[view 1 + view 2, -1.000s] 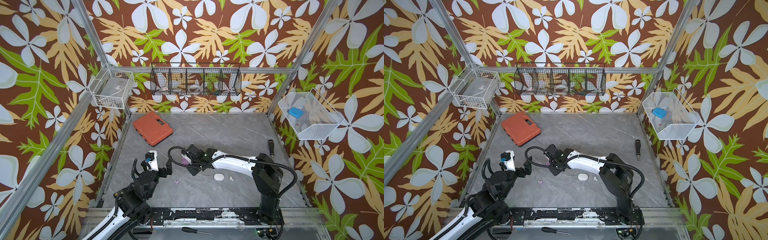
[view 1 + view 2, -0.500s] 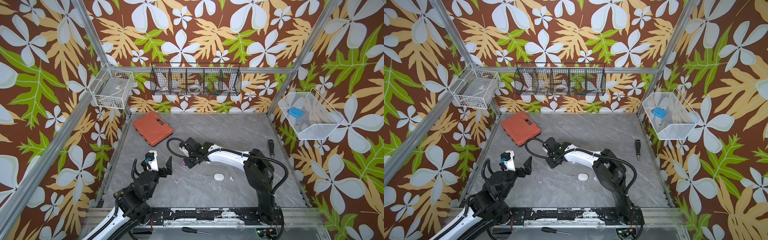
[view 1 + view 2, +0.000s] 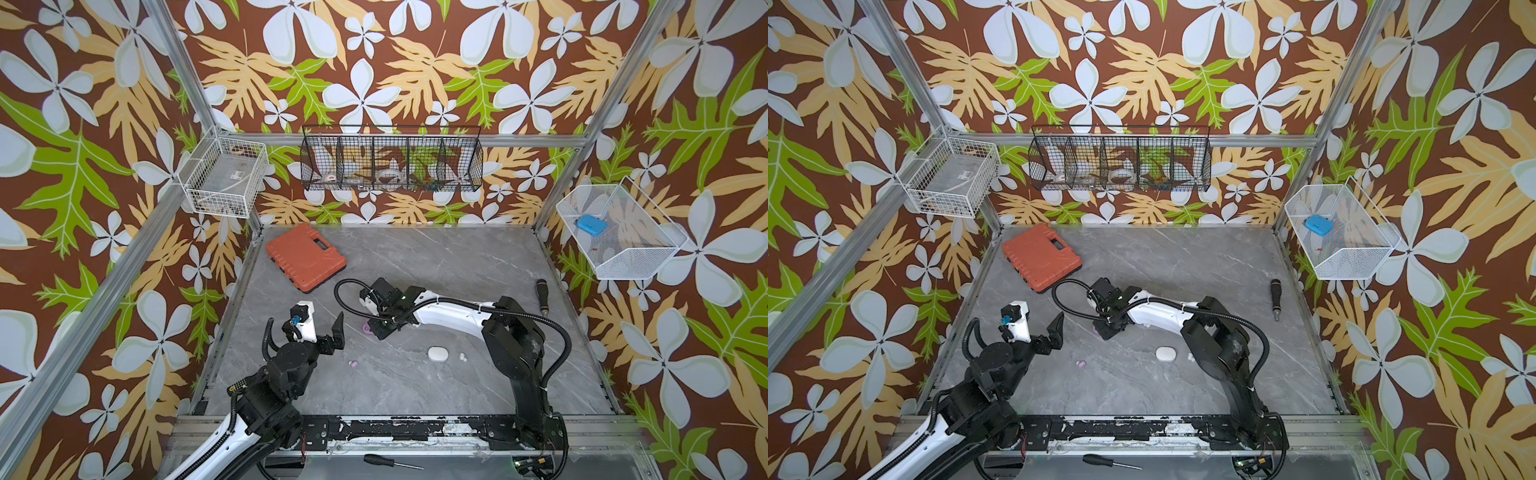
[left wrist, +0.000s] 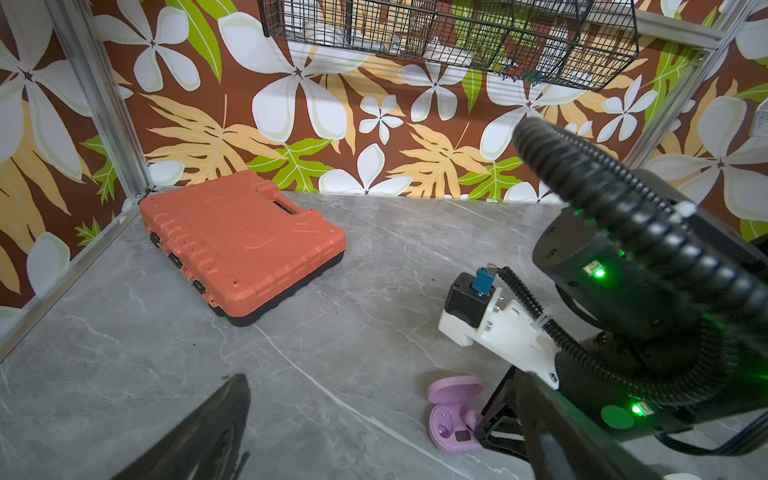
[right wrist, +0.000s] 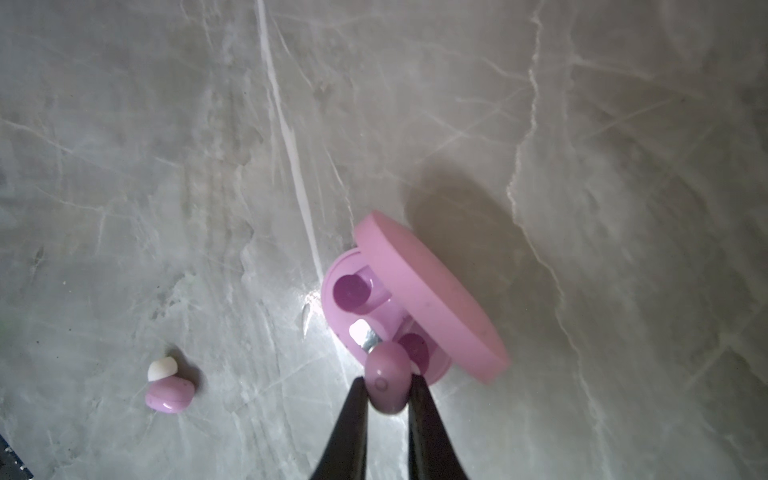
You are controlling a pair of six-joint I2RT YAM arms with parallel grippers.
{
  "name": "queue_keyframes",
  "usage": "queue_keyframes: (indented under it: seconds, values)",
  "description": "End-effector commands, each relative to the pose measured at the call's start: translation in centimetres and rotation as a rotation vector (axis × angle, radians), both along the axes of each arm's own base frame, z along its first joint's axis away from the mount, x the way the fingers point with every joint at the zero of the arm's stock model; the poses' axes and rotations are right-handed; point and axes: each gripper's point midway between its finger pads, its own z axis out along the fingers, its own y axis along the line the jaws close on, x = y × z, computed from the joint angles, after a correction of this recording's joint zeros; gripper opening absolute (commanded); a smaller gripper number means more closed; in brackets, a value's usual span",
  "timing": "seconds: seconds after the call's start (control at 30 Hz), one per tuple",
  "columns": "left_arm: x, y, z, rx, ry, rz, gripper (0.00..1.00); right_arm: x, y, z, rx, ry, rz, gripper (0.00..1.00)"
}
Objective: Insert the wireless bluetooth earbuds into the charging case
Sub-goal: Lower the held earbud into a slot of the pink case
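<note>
A pink charging case (image 5: 419, 286) lies open on the grey table, lid raised; it also shows in the top left view and in the left wrist view (image 4: 455, 409). My right gripper (image 5: 388, 384) is shut on a lilac earbud (image 5: 386, 370), held just over the case's nearer socket. A second lilac earbud (image 5: 168, 390) (image 3: 353, 364) lies loose on the table between the two arms. A closed white case (image 3: 438, 354) and a white earbud (image 3: 462, 356) lie further right. My left gripper (image 3: 322, 330) (image 4: 382, 449) hangs open and empty, left of the pink case.
An orange tool case (image 3: 305, 259) lies at the back left. A black-handled driver (image 3: 542, 295) rests by the right wall and a screwdriver (image 3: 386, 460) on the front rail. Wire baskets hang on the left, back and right walls.
The right arm's elbow and wrist have shifted a little left and back while its gripper stays over the pink case with the earbud. The left arm has not moved.
</note>
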Motion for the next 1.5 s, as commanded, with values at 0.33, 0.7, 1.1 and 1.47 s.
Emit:
queue_keyframes:
  seconds: [0.33,0.7,1.1,1.47]
  values:
    - [0.1,0.0,0.6,-0.01,-0.026,0.003,1.0,0.2,0.3,-0.3,0.006,-0.007,-0.001,0.16]
    - [0.1,0.0,0.6,-0.011,-0.026,0.003,1.0,0.3,0.3,-0.6,0.002,-0.007,-0.004,0.16]
    - [0.1,0.0,0.7,-0.01,-0.028,0.0,1.0,0.4,0.1,-0.7,-0.005,-0.009,-0.011,0.17]
    - [0.1,-0.1,0.6,-0.008,-0.027,-0.003,1.0,0.3,0.2,-0.9,-0.002,-0.004,-0.014,0.2]
